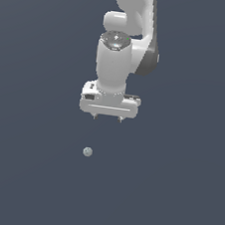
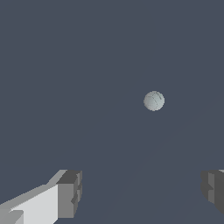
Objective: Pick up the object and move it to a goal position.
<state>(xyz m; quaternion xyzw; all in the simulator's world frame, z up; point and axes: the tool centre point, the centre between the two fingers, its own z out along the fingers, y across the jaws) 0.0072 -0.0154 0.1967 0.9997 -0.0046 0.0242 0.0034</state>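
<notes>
The object, a tiny pale grey-green speckled ball [image 1: 87, 152], lies on the flat dark grey surface, below the arm in the exterior view and slightly toward that view's left. It also shows in the wrist view [image 2: 154, 100], apart from the fingers. My white gripper [image 1: 107, 118] points downward above the ball, clear of it. Its two short fingertips stand wide apart, so it is open and empty. In the wrist view the gripper [image 2: 142, 192] shows one grey finger pad [image 2: 70, 194] and the other pad [image 2: 213, 189] at the frame's edge, with nothing between them.
The white Franka arm [image 1: 121, 40] rises out of the exterior view's upper edge. The plain dark grey surface [image 1: 26, 173] fills both views, with no other object, marker or edge showing.
</notes>
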